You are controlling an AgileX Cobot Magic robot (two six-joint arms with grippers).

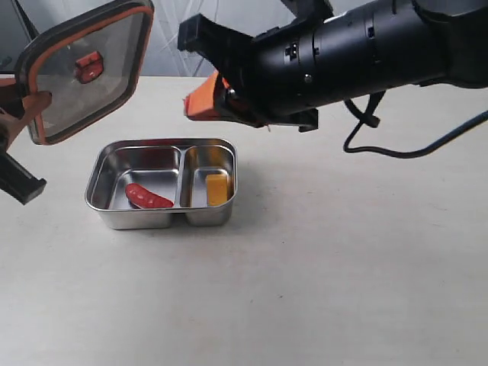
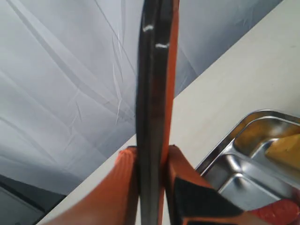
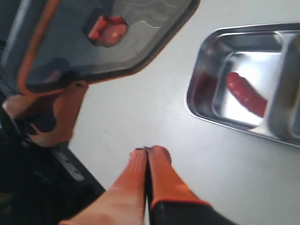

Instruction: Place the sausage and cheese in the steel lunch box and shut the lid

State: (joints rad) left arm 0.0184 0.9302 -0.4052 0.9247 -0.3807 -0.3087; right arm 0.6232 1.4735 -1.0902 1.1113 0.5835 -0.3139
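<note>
Looking from the near edge of the table (image 1: 320, 305) inward, I meet the lunch box (image 1: 152, 219) first, standing open on the tabletop. One sausage (image 1: 149, 197) lies in its wider compartment and one cheese wedge (image 1: 217, 187) in the narrower one beside it, so I judge the loading done and only the closing step left. Beyond the box and off to its side, the left gripper (image 2: 151, 157) has its jaws clamped tight on the edge of the single lid (image 1: 114, 53), which hangs in the air steeply tilted and not yet over the box. Farther back, above the box's far rim, the right gripper (image 3: 147, 157) hovers with its jaws pressed together on nothing. My next move, as I read it, is to grip the lid's free edge with the right gripper, then swing the lid across, level it, square its rounded corners with the rim, lower it and press it home. The right arm has to move in to the lid first. Count: one box with two compartments, one lid, one sausage, one cheese, two grippers.
</note>
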